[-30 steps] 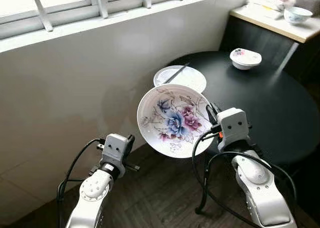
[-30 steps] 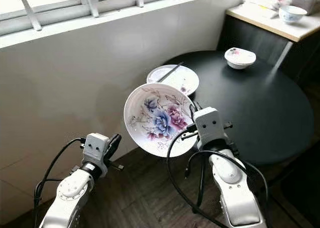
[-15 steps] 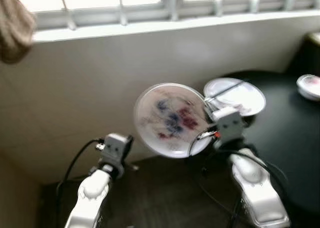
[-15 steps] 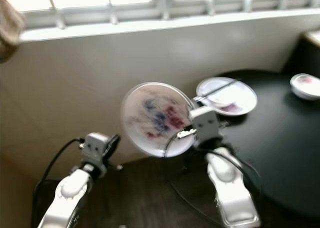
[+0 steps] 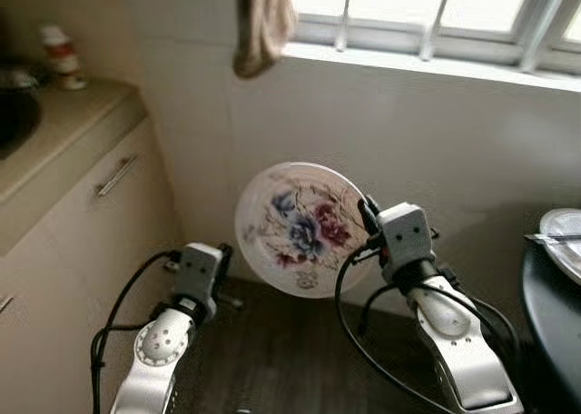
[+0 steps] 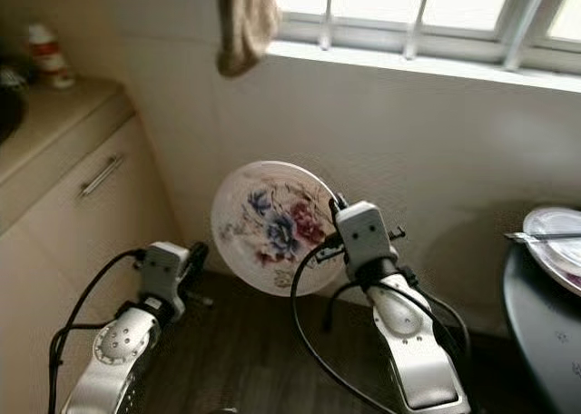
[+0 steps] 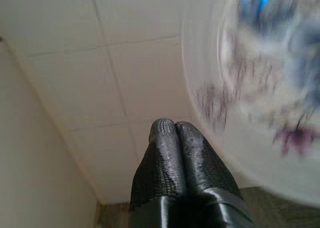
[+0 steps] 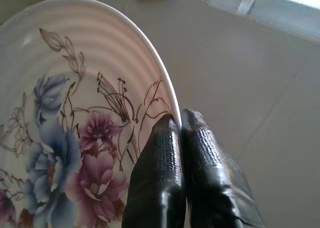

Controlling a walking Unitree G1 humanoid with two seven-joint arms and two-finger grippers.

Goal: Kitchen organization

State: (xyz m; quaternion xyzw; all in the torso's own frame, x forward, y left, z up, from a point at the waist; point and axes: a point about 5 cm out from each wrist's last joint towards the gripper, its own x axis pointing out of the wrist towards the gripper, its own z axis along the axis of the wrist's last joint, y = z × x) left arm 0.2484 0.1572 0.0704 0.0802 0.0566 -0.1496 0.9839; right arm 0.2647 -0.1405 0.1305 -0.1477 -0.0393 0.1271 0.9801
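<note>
— Turning away from the round black bench, is it? A second ago that bench took up the whole right half of the head view; now only its edge shows at about 3 o'clock, with the white plate and the chopsticks across it.

— Yes, the camera has swung, not the things. What has come in instead is a beige cabinet and its bench top at 9 to 10 o'clock, a small bottle on it, and a brown cloth hanging at 12 o'clock by the window.

— And the floral plate?

— The floral plate is at the centre, carried along through the turn, face toward the camera and standing nearly on edge. The right claw is clamped on its rim — the two black fingers pinch the edge between them, pressed close.

— So what does that say for the job?

— My guess: the plate is being taken off toward the cabinet side to be put away — the carry is under way, the setting-down not yet.

— The arms?

— The right arm is bent up in front of the chest, wrist raised, plate at about 11 o'clock from its wrist. The left claw is empty, fingers pressed together, held low at 7 o'clock, just short of the plate's lower edge.
</note>
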